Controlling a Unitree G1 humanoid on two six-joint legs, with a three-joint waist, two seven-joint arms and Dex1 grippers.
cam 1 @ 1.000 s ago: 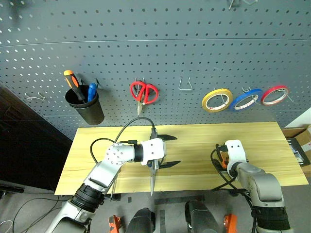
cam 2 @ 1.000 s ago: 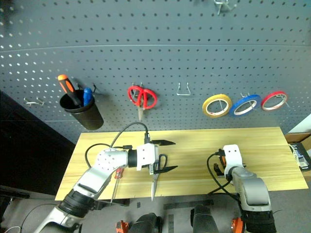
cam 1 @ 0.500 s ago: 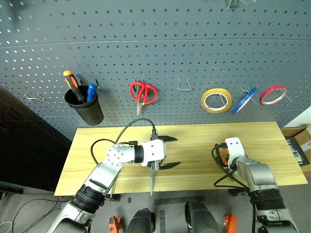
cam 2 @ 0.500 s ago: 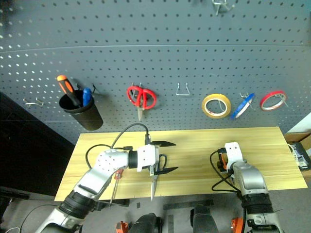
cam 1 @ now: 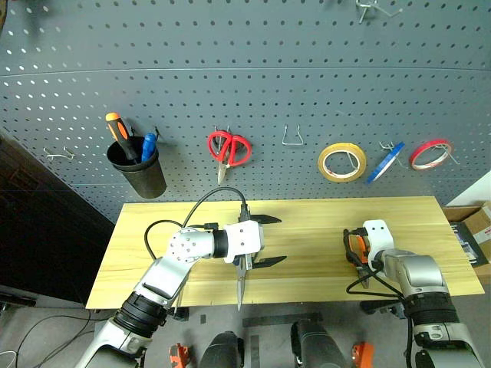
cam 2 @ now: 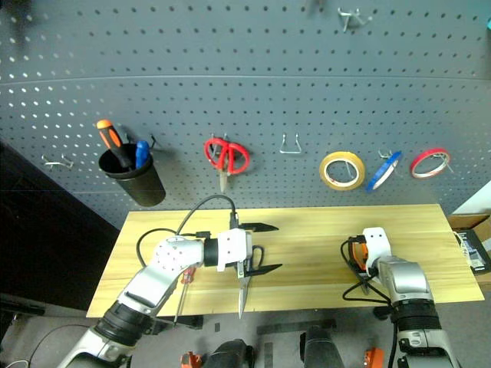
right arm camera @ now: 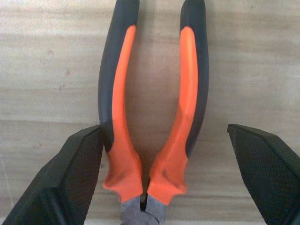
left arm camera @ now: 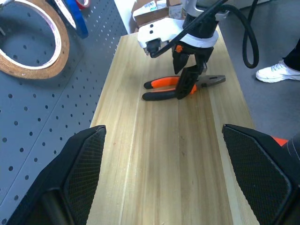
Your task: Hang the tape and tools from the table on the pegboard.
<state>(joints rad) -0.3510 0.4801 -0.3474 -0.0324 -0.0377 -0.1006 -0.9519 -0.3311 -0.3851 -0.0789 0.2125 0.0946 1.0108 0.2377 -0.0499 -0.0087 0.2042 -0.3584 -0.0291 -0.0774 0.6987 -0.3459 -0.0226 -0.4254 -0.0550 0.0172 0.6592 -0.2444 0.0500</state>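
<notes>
The blue tape (cam 1: 385, 162) hangs edge-on from a hook on the pegboard (cam 1: 307, 69). Orange-and-black pliers (right arm camera: 150, 117) lie on the table (cam 1: 307, 215) at its right. My right gripper (right arm camera: 161, 136) points down over them, open, with a finger on each side of the handles. My left gripper (cam 1: 265, 240) is open at mid-table, pointing right. The steel scissors with dark loops (cam 2: 244, 287) lie just under it, blade toward the front edge. The red-handled screwdriver (cam 2: 186, 276) peeks out below my left forearm.
On the pegboard hang a black cup (cam 1: 142, 172) with an orange-black screwdriver, red scissors (cam 1: 229, 147), an empty hook (cam 1: 292, 136), a yellow tape ring (cam 1: 342, 162) and a red ring (cam 1: 431, 153). A cardboard box (cam 1: 477, 230) sits beyond the table's right end.
My right gripper has moved right and lower over the pliers. The blue tape has swung from face-on to edge-on. The left arm has kept still.
</notes>
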